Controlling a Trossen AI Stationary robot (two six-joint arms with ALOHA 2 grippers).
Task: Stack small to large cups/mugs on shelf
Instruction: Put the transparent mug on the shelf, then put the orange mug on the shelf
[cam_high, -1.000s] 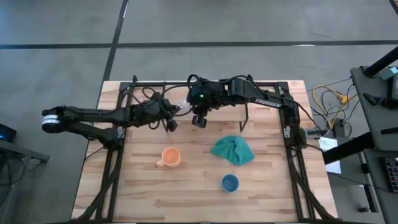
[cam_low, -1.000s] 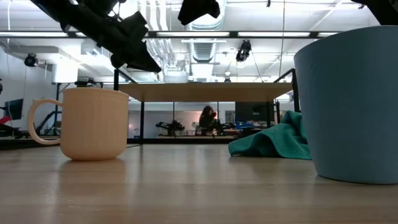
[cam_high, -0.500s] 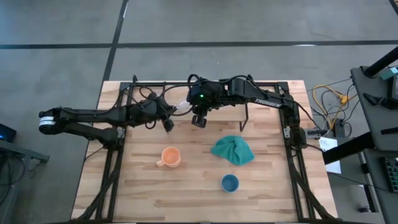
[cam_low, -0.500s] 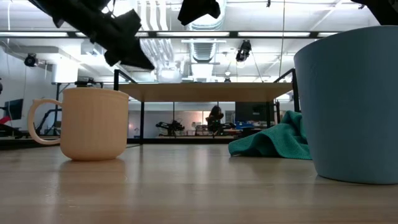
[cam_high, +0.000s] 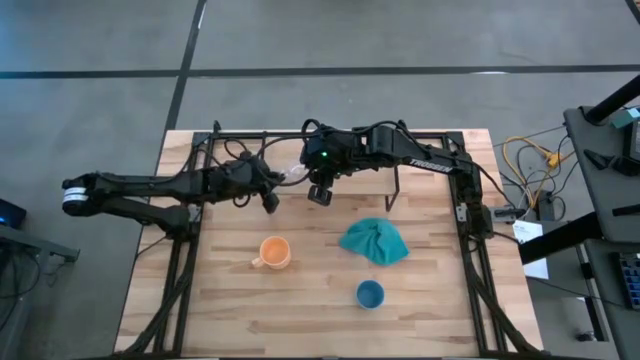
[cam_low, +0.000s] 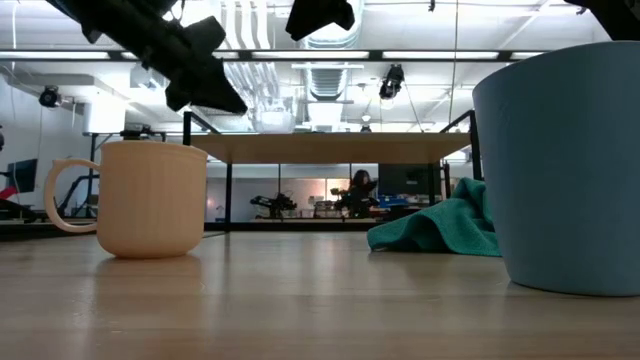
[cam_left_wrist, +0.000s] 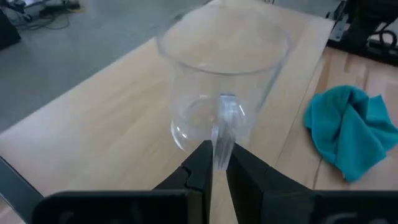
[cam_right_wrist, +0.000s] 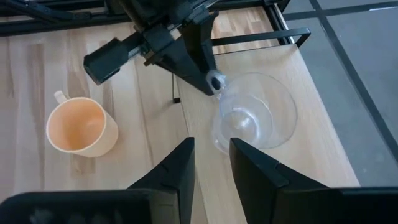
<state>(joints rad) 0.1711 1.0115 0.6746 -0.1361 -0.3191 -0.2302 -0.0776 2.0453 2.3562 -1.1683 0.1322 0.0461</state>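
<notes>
My left gripper (cam_left_wrist: 217, 163) pinches the handle of the empty clear glass cup (cam_left_wrist: 224, 81) over the shelf (cam_right_wrist: 280, 155). My right gripper (cam_right_wrist: 210, 163) hangs just above, fingers apart. The orange mug (cam_high: 274, 252) and blue cup (cam_high: 369, 294) sit empty on the table (cam_high: 300, 320).

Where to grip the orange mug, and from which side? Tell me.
Take the orange mug by its rim wall, coming straight down from above, one finger inside and one outside. It stands upright with its mouth open and empty, and its handle sticks out sideways, so pick a rim stretch away from it. The left tool pinches the glass cup by its handle.
</notes>
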